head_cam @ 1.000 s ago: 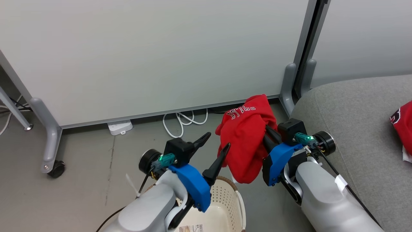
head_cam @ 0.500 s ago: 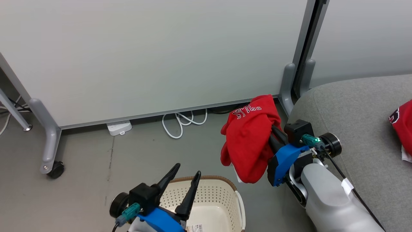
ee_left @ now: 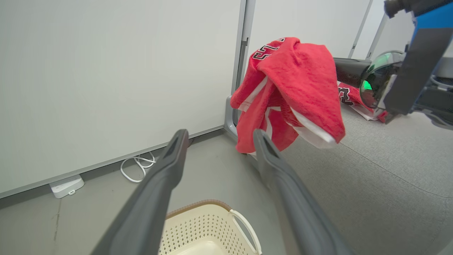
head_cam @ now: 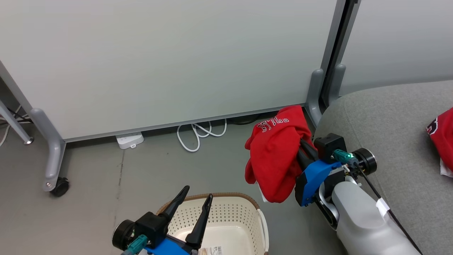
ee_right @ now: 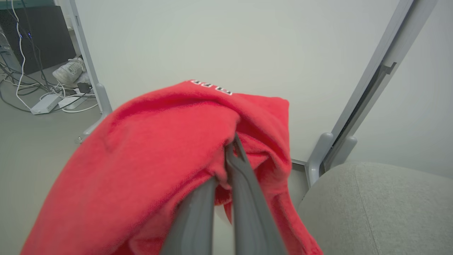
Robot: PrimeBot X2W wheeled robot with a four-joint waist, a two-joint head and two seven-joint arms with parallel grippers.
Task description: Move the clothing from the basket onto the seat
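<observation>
Right gripper (ee_right: 231, 148): its fingers (ee_right: 247, 198) are pressed together, pinching a fold of a red jersey (head_cam: 274, 152). The cloth drapes over and around the fingers and hangs in a bunch below them, clear of the floor (head_cam: 141, 170). White lettering with dark edging shows on the upper fold, and white trim shows at the lower hem in the left wrist view.

Position of the held jersey: in the air, up and to the right of the basket (head_cam: 230, 212) and just beside the rounded corner of the grey seat (head_cam: 389, 124). Whether the cloth touches the seat edge cannot be told.

A second red jersey (head_cam: 442, 136) lies on the seat cushion at the right edge of the head view, well apart from the held one.

Left gripper (head_cam: 198, 191): its fingers (ee_left: 159, 184) are spread wide and hold nothing. It sits above the near left part of the basket, tips pointing toward the partition panel (head_cam: 159, 53).

The basket stands upright on the floor, with its brown rim and one white handle visible.

Along the foot of the panel lie a coiled white cable (head_cam: 198, 132) and a white power block (head_cam: 130, 140). A caster (head_cam: 59, 186) stands on the floor at the left.
</observation>
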